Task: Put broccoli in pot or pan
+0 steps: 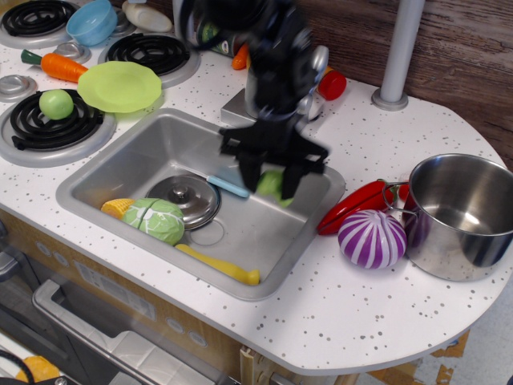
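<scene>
The small light-green broccoli (273,185) is held between the fingers of my gripper (272,181), lifted above the right part of the sink (104,172). The gripper is shut on it; the arm is blurred from motion. The large shiny steel pot (458,215) stands on the counter at the far right, empty, well to the right of the gripper.
In the sink lie a steel lid with a knob (186,199), a green cabbage (155,220), corn (117,208), a yellow banana (220,265) and a blue-handled tool (226,186). A purple-white onion (371,238) and a red pepper (354,205) lie between sink and pot. The faucet stands behind.
</scene>
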Robot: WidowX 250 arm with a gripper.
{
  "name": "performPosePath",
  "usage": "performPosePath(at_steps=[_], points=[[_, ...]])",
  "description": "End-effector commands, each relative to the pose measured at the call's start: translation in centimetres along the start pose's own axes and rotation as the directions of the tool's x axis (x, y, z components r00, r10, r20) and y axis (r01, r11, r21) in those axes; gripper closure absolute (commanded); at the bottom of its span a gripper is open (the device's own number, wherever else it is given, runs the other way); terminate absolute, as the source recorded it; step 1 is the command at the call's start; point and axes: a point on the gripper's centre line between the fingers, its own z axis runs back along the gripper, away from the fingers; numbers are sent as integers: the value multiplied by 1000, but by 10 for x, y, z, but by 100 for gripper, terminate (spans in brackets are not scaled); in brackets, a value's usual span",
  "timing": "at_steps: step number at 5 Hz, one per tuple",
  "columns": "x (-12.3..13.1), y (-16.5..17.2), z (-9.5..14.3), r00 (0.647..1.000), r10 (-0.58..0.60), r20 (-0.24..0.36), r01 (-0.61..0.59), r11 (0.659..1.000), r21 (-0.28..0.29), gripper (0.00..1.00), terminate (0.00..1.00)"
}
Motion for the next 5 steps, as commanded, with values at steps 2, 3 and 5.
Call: performPosePath(at_steps=[2,3,5], points=[[9,-87,114,990,-119,75,116,992,44,100,0],[8,-112,126,997,-46,61,46,999,7,100,0],[7,-137,104,991,-104,82,108,993,-45,100,0]])
